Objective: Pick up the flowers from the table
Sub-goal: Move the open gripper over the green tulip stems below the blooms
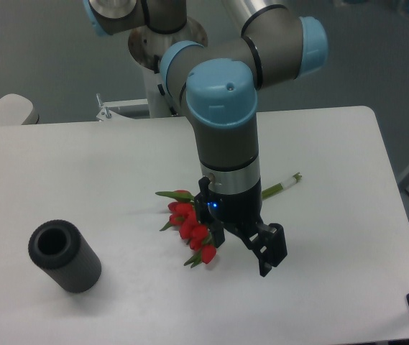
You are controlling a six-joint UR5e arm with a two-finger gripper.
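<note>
Toward the near left corner of the surface, a dark grey cylinder is seen standing upright, well apart from the rest. Near the middle, the gripper is held high, its jaws spread apart over the flowers, with one finger visible on the right. The stems are largely hidden behind the wrist, with their tip pointing toward the far right corner. If the jaws are closed on the buds rather than the stems, petals could be crushed, or the bunch could slip.
</note>
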